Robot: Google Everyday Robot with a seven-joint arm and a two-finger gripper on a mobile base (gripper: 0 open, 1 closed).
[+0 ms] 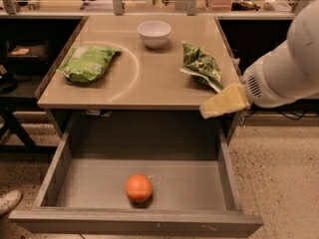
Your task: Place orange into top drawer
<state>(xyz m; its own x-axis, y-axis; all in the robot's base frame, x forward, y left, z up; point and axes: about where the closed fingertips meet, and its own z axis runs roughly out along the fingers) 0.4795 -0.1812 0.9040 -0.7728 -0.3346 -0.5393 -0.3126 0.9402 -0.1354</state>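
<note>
The orange [138,187] lies on the grey floor of the open top drawer [89,185], near its front edge and a little left of centre. Nothing touches it. My gripper [219,105] shows as pale yellow fingers at the end of the white arm, raised above the drawer's right rear corner, level with the table's front right edge. It holds nothing and is well apart from the orange.
On the tan table [144,78] stand a white bowl [154,33] at the back, a green snack bag [87,62] on the left and another green bag [201,65] on the right near my gripper. A shoe [9,201] shows at the lower left.
</note>
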